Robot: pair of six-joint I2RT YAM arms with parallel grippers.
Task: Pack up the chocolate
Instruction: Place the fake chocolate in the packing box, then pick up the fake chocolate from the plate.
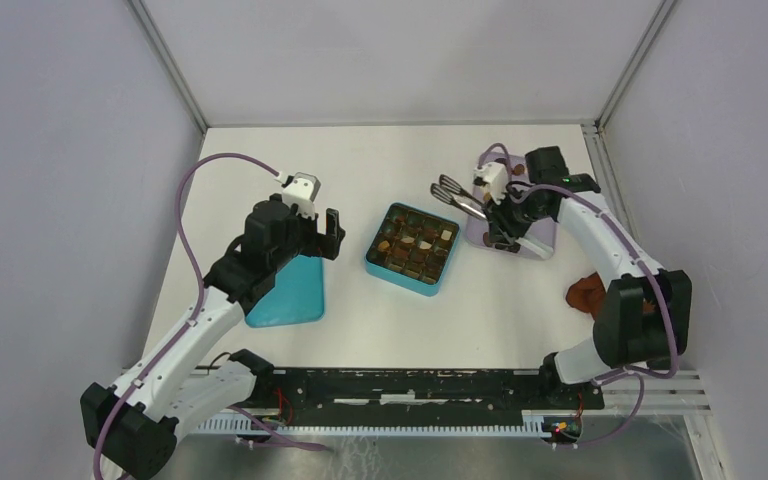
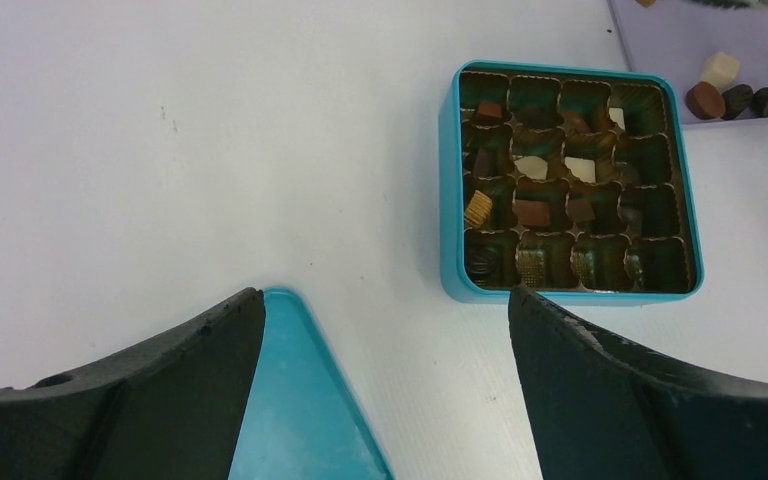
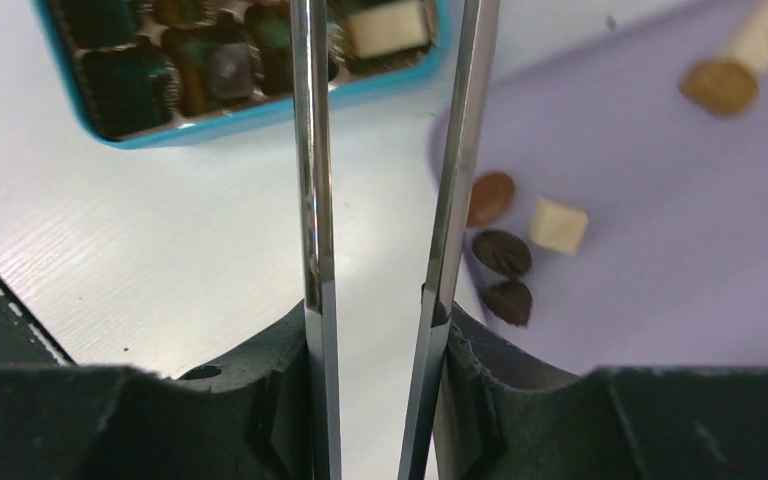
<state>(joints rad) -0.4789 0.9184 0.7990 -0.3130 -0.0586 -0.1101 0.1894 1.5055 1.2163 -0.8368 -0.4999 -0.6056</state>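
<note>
The right gripper [image 3: 375,330] clamps metal tongs [image 3: 315,150] by a lavender tray [image 3: 660,230] of loose chocolate [image 3: 505,252] — more pieces sit in the teal box [image 2: 449,180]; the left gripper [image 2: 385,300] hangs released, seemingly over the lid [image 2: 295,400].

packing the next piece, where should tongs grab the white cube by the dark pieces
Likely from above, tongs across two opposite flat faces: the white cube sits flat on the purple mat, and dark pieces crowd one side, so pick the faces clear of them.
</note>
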